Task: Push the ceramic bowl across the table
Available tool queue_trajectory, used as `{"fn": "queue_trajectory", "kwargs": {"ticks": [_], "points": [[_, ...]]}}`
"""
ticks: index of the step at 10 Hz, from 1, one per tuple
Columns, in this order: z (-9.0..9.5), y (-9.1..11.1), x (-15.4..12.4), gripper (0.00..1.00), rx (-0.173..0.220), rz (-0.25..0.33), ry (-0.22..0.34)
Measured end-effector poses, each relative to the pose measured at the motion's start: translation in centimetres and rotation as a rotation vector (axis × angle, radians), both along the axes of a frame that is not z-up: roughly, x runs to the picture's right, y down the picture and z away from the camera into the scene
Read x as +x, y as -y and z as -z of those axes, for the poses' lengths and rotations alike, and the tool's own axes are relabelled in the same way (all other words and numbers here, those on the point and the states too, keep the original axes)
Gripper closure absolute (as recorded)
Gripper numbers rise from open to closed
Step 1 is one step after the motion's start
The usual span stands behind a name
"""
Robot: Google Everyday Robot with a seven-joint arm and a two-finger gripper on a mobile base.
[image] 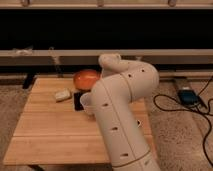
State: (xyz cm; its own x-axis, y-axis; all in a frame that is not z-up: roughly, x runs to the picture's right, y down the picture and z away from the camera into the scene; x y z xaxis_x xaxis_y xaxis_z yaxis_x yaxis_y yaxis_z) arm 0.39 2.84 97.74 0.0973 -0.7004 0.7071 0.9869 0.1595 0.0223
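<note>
The ceramic bowl (85, 79) is orange-red and sits at the far edge of the light wood table (50, 131), left of centre. It looks tipped, showing a rounded side. My white arm (122, 107) rises from the front and bends left, its last link (110, 63) ending just right of the bowl. The gripper is hidden behind that link, close to the bowl's right side.
A small white cup (87, 103) stands half behind the arm, next to a dark flat square (78, 99). A pale small object (62, 95) lies to the left. A blue device (188, 95) with black cables is on the floor at the right.
</note>
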Motion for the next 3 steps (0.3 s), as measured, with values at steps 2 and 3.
{"fn": "queue_trajectory", "kwargs": {"ticks": [2,3], "points": [[-0.01,0.00,-0.29,0.20,0.000,0.001,0.002],[-0.01,0.01,-0.24,0.20,0.000,0.001,0.002]]}}
